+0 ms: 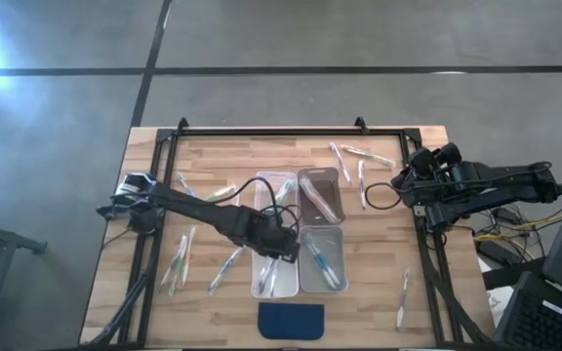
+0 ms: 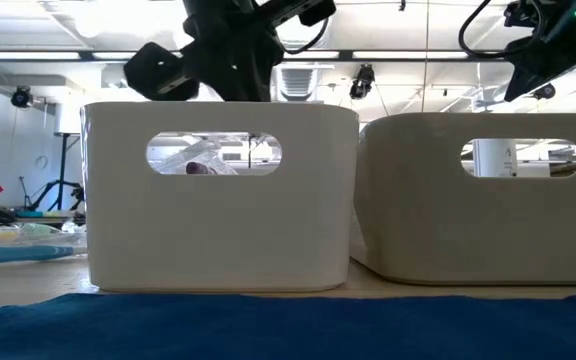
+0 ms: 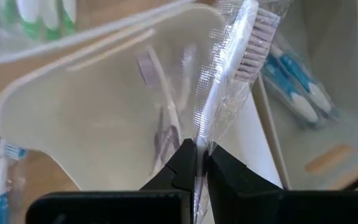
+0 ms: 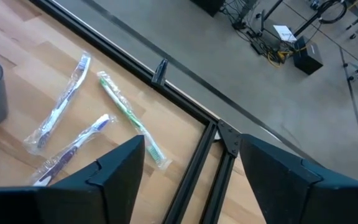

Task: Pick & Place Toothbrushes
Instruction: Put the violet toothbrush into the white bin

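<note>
The left gripper [image 3: 196, 163] is pinched tight on a wrapped toothbrush [image 3: 229, 68], which sticks out past its tips over a clear bin [image 3: 104, 112]; the right gripper [image 4: 188, 165] hangs partly open and empty at the table's [image 1: 379, 302] far right edge.

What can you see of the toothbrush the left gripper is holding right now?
The held toothbrush has a whitish handle and pale pinkish-purple bristles, sealed in a clear crinkled plastic wrapper. The left gripper is shut on its wrapped handle, so the brush points away from the fingers, head outermost. It hangs over the near-left clear bin, which already holds similar brushes. Only the two dark fingers visibly touch it; the handle's tail end is hidden between them.
</note>
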Robot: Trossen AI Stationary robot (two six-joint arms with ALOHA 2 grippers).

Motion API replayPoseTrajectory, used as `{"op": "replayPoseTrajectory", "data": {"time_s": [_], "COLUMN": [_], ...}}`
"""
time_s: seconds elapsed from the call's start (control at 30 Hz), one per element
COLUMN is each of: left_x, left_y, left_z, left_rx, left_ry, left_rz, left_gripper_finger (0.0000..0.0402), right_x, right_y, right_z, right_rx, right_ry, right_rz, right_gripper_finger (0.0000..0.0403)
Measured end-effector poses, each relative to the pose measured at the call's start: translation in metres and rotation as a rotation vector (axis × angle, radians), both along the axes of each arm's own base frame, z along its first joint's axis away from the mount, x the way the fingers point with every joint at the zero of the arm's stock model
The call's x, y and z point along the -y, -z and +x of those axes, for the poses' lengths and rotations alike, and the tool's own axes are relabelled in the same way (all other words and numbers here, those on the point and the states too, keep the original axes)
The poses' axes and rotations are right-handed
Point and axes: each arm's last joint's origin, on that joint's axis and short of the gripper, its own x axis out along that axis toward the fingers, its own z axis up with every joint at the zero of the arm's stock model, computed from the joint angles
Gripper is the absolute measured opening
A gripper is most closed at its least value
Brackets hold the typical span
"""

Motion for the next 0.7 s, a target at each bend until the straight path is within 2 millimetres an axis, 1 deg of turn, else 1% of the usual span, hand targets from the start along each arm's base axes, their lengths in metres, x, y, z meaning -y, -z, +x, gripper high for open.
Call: {"op": "replayPoseTrajectory", "data": {"time_s": [0.13,0.27,0.5,0.7], "left_x": [0.002,0.001,-0.002,-0.006], "left_y": [0.006,0.014,0.034,0.049], "left_z": [0.004,0.007,0.007,0.006], "left_rx": [-0.008,-0.025,-0.027,-0.019], "left_ry": [0.010,0.014,0.005,-0.005], "left_rz": [-0.023,-0.045,-0.116,-0.162], "left_gripper_finger": [0.0022,0.0022,0.0023,0.0024], "right_x": [0.000,0.000,0.000,0.000], "right_y": [0.000,0.000,0.000,0.000], "right_z": [0.000,0.000,0.000,0.000], "right_rx": [0.000,-0.001,-0.001,-0.001], "right_ry": [0.000,-0.001,0.000,0.000], "right_rz": [0.000,0.000,0.000,0.000], "right_gripper_finger": [0.0259,0.0247,0.0228,0.0225]}}
